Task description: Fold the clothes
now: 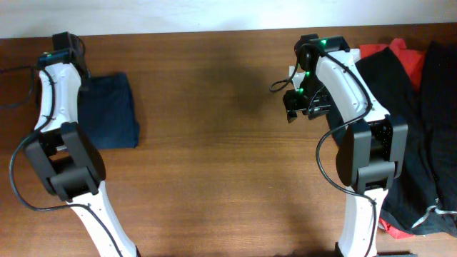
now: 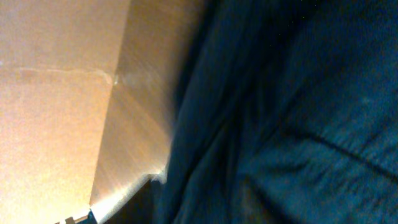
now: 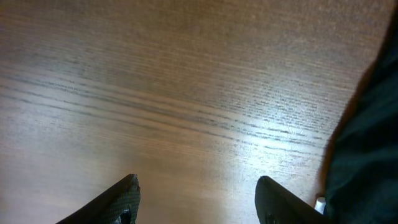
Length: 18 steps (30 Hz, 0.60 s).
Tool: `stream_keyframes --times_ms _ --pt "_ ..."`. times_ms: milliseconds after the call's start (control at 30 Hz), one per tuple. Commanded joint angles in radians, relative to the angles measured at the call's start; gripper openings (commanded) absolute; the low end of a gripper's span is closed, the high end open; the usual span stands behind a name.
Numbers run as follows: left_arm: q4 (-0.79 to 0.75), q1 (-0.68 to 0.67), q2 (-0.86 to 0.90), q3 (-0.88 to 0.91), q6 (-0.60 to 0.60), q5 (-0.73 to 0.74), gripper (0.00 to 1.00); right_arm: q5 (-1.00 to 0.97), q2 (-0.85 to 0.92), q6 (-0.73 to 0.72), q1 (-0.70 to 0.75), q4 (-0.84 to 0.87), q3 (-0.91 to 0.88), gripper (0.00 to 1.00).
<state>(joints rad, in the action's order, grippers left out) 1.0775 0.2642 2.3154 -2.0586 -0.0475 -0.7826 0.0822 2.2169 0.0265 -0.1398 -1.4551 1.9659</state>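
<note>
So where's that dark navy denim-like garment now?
In the overhead view, the dark navy garment lies on the wooden table at its left side, beside the left arm, far from the black and red clothes pile.

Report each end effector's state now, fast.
Left end effector: cannot be told; fingers hidden, close to the navy shorts.
Right end effector: open, holding nothing, over the table.

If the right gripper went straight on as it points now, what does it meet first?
Probably the bare table: the right gripper, jaws open, faces only wood, with the black garment off to the side.
</note>
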Motion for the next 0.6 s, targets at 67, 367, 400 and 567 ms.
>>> stream_keyframes --times_ms 67,367,400,567 --pt "0.050 -0.017 -0.050 -0.148 0.018 0.196 0.67 -0.012 0.000 -0.009 0.005 -0.011 0.019 0.63" --pt "0.133 -0.284 -0.023 -0.147 -0.084 0.976 0.76 -0.013 0.000 -0.009 0.005 -0.019 0.019 0.59" --pt "0.143 -0.296 -0.005 -0.143 -0.084 0.971 0.77 -0.013 0.000 -0.009 0.005 -0.019 0.019 0.59" --pt "0.182 -0.259 0.095 -0.119 -0.083 0.887 0.77 -0.013 0.000 -0.009 0.005 -0.027 0.019 0.59"
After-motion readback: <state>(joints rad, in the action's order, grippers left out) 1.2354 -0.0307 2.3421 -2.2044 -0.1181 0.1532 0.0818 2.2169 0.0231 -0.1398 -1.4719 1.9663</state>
